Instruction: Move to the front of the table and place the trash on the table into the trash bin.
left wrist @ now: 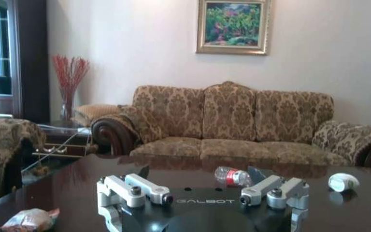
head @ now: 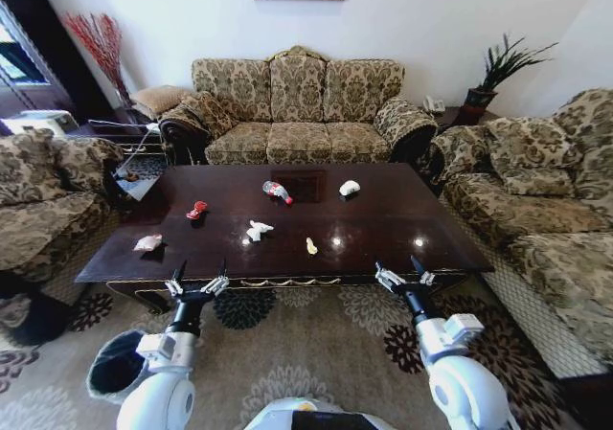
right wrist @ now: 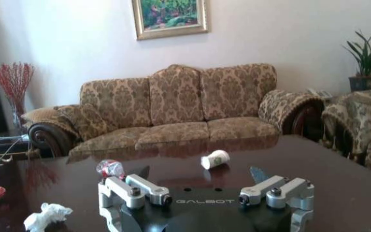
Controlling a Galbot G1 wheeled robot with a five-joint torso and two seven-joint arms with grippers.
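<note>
The dark glossy table (head: pixel 383 221) stands right in front of me with trash scattered on it. There is a clear bottle with a red label (head: pixel 278 192), a red wrapper (head: pixel 196 210), crumpled white paper (head: pixel 258 230), a pinkish packet (head: pixel 148 243), a yellowish scrap (head: pixel 311 247) and a white paper cup (head: pixel 350 188). The black trash bin (head: pixel 117 365) with its whitish liner sits on the carpet at my lower left. My left gripper (head: pixel 202 269) and right gripper (head: pixel 398 267) hover open at the table's near edge, holding nothing. The left wrist view shows the bottle (left wrist: pixel 232 176) and the packet (left wrist: pixel 29 220).
Patterned sofas surround the table: one behind it (head: pixel 297 114), one on the left (head: pixel 43 195), one on the right (head: pixel 546 210). Patterned carpet (head: pixel 306 344) lies between me and the table. A side table with a potted plant (head: pixel 484 85) stands at the back right.
</note>
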